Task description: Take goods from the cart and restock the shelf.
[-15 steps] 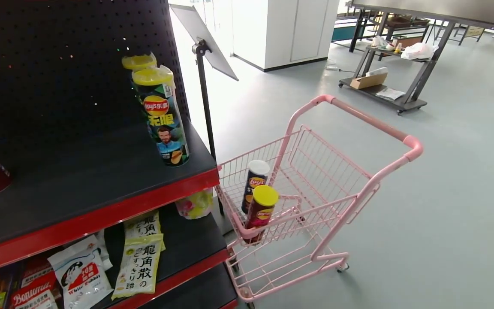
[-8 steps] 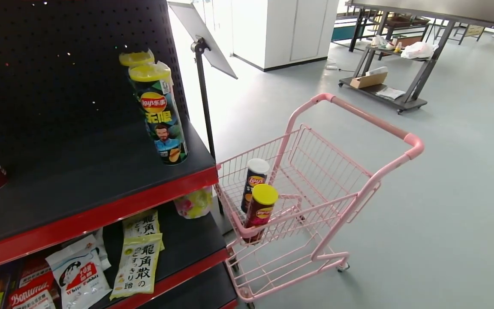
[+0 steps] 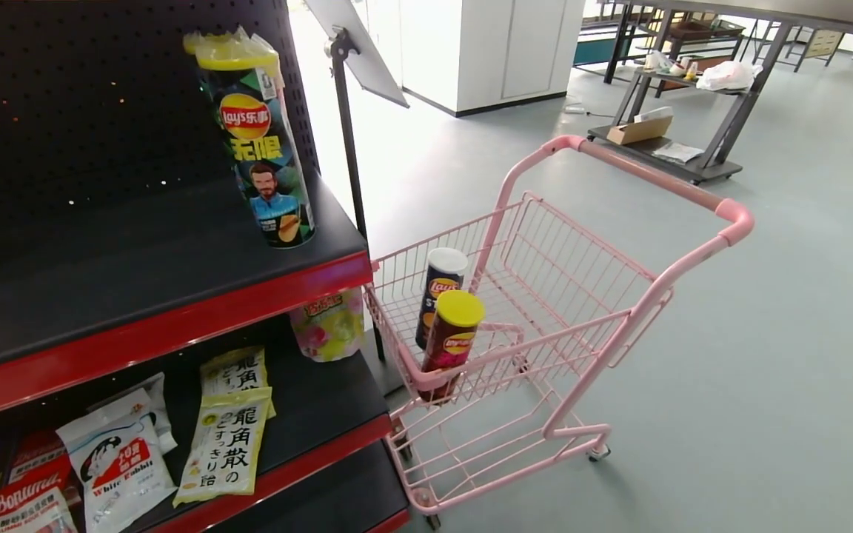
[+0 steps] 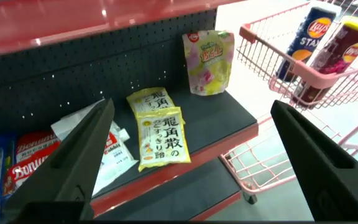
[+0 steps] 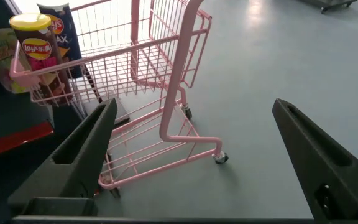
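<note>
A pink cart [image 3: 641, 178] stands just right of the black shelf [image 3: 138, 274] with its red front edge. Two chip cans stand in the cart's near corner: a dark one with a white lid [image 3: 441, 292] and a maroon one with a yellow lid [image 3: 450, 344]. A tall chip can with a yellow lid [image 3: 263, 163] stands on the upper shelf board near its right end. My left gripper [image 4: 192, 106] is open before the lower shelf, with both cans [image 4: 303, 37] [image 4: 337, 50] off to its side. My right gripper [image 5: 194, 102] is open above the floor, near the cart [image 5: 179, 81] and the maroon can [image 5: 39, 53].
Snack bags lie on the lower shelf: a yellow one [image 4: 162, 137] and a pastel pouch [image 4: 208, 62]. A sign stand's pole [image 3: 349, 148] rises between shelf and cart. A black rack [image 3: 663, 141] stands far back. Open grey floor [image 3: 767, 370] lies right of the cart.
The whole head picture has shifted, so the camera has moved. The shelf now sits higher and the cart larger in view. The cans and cart stay in place.
</note>
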Controlling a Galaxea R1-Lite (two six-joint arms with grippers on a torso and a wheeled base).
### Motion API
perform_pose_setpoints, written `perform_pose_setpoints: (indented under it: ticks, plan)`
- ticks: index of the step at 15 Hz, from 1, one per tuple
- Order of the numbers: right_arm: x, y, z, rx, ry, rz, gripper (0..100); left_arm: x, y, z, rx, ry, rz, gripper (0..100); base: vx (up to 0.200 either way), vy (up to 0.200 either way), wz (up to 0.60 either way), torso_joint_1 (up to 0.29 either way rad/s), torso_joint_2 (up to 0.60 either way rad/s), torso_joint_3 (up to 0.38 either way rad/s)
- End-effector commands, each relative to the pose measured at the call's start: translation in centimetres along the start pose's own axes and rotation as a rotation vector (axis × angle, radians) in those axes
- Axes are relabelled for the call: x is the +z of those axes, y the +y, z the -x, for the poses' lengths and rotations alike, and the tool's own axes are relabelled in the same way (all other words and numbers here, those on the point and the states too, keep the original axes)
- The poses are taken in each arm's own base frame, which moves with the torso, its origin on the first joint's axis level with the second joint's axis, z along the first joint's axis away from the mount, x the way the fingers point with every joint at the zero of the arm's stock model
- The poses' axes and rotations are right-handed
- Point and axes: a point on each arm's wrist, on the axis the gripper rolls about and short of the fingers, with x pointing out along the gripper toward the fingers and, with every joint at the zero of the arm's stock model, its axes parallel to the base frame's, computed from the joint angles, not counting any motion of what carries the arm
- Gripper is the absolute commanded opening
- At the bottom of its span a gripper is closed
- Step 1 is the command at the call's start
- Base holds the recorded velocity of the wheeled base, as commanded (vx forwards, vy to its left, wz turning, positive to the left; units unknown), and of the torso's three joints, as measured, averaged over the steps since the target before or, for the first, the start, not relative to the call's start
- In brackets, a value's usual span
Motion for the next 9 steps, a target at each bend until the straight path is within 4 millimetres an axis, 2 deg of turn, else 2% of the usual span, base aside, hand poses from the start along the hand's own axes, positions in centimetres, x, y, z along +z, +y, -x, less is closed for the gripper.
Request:
perform_pose_setpoints:
  ticks: [1,6,9]
  plan:
    - [0.0,0.0,0.0,0.002,0.0,0.0,100,0.0,0.0,0.0,0.0,0.0,0.0,100,0.0,0.0,0.0,-0.159,0.53,0.373]
    - [0.0,0.0,0.0,0.0,0.0,0.003,100,0.0,0.0,0.0,0.0,0.0,0.0,100,0.0,0.0,0.0,-0.147,0.53,0.379]
    - [0.0,0.01,0.0,0.005,0.0,0.005,100,0.0,0.0,0.0,0.0,0.0,0.0,100,0.0,0.0,0.0,-0.085,0.44,0.342]
